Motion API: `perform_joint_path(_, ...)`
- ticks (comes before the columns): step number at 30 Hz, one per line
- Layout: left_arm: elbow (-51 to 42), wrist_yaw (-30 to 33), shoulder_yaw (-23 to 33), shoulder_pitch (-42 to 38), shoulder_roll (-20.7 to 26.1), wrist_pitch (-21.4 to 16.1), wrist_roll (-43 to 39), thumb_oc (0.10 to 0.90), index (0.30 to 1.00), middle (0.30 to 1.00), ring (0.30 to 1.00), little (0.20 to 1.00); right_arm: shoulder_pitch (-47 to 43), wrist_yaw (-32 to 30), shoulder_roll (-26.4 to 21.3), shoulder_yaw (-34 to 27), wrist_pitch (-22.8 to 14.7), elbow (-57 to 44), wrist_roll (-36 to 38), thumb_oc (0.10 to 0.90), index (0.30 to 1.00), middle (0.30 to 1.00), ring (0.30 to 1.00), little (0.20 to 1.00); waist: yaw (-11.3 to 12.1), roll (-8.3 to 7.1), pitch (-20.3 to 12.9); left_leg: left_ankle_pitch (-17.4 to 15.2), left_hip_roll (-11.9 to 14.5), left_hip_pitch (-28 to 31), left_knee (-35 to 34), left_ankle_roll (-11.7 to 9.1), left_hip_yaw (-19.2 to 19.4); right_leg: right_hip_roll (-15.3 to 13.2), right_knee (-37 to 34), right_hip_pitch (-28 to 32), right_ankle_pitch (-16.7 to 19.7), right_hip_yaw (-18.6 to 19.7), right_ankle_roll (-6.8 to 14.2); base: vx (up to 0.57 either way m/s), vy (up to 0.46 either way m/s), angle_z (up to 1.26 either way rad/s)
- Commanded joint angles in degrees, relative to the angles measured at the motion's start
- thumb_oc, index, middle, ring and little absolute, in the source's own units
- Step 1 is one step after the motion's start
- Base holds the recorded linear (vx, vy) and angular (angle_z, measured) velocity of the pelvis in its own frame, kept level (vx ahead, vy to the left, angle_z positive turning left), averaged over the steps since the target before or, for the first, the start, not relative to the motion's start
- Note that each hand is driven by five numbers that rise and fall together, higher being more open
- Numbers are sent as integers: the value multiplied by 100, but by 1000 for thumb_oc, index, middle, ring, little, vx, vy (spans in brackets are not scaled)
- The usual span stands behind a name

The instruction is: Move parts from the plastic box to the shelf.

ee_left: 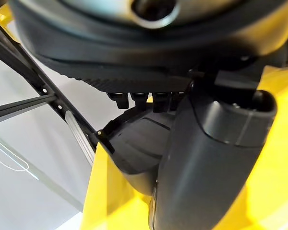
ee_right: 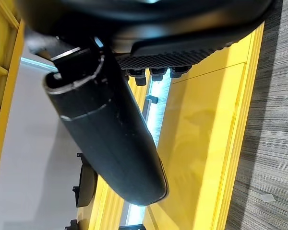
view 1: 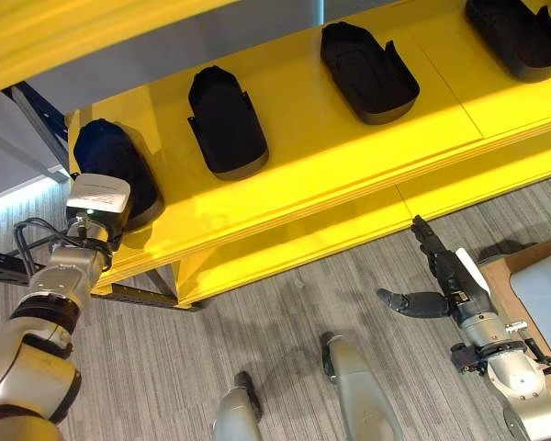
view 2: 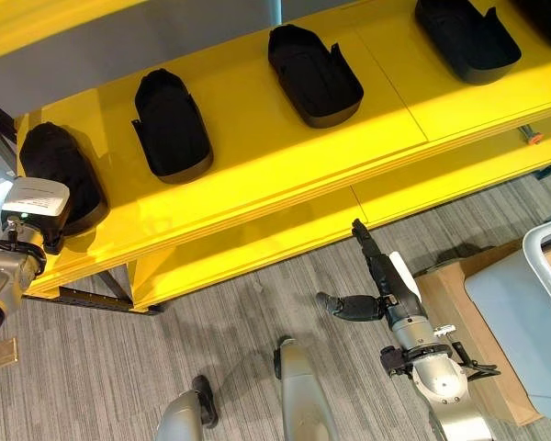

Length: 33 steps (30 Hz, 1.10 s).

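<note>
Head views: the yellow shelf carries a row of black parts; the left robot hand is at the endmost part, its fingers hidden, so their state cannot be told. A second part and a third part lie beyond it. The right robot hand hangs over the floor, fingers straight, thumb spread. Left wrist view: the thumb lies against the part's rim. Right wrist view: the fingers are straight and hold nothing.

Bright overhead glare on shelf; wrist close-ups blurred
</note>
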Motion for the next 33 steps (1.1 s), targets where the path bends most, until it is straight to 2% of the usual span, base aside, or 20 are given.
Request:
perform_joint_path(1, -280, 98, 153, -460, 837, 83, -100, 900, 1000, 1000, 1000, 1000, -80, -22, 49, -403, -564, -664, 217, 900, 1000, 1000, 1000, 1000, 61, -203, -395, -328, -42, -400, 568, 238, -237, -721, -670, 812, 150, 141, 743, 0, 0, 0)
perform_joint_path(9, -745, -6, 203, -471, 1070, -66, -367, 900, 1000, 1000, 1000, 1000, -42, 17, 114, -425, -565, -580, 253, 900, 1000, 1000, 1000, 1000, 91, -175, -392, -314, -49, -361, 552, 229, -248, -722, -666, 839, 161, 138, 739, 0, 0, 0)
perform_joint_path(18, -1339, 8, 526, -81, 1502, -95, -217, 900, 1000, 1000, 1000, 1000, 46, 36, 129, -536, -565, -545, 235, 900, 1000, 1000, 1000, 1000, 143, -146, -393, -318, -57, -337, 549, 224, -252, -722, -696, 886, 166, 119, 737, 0, 0, 0)
perform_joint_path(19, -1531, 0, 672, 55, 1647, -101, -179, 900, 1000, 1000, 1000, 1000, 61, 30, 129, -576, -564, -536, 219, 900, 1000, 1000, 1000, 1000, 168, -140, -394, -319, -60, -347, 559, 228, -256, -723, -685, 883, 163, 109, 734, -13, 2, 4)
perform_joint_path(25, -1793, 30, 1087, 406, 1767, -42, -128, 900, 1000, 1000, 1000, 1000, 70, 35, 144, -610, -515, -524, 154, 900, 1000, 1000, 1000, 1000, 216, -123, -400, -315, -71, -351, 560, 230, -273, -739, -669, 891, 150, 104, 730, 0, 0, 0)
perform_joint_path(30, -1984, 33, 1398, 617, 1763, -1, -167, 900, 1000, 1000, 1000, 1000, 56, 60, 156, -621, -489, -513, 115, 900, 1000, 1000, 1000, 1000, 240, -119, -408, -317, -86, -347, 552, 234, -282, -740, -681, 908, 153, 102, 727, 0, 0, 0)
perform_joint_path(33, -2203, 32, 1777, 932, 1647, 18, -283, 900, 1000, 1000, 1000, 1000, 86, 66, 182, -664, -455, -514, 73, 900, 1000, 1000, 1000, 1000, 263, -127, -406, -320, -95, -338, 540, 237, -284, -732, -687, 913, 154, 103, 721, -3, 2, 2)
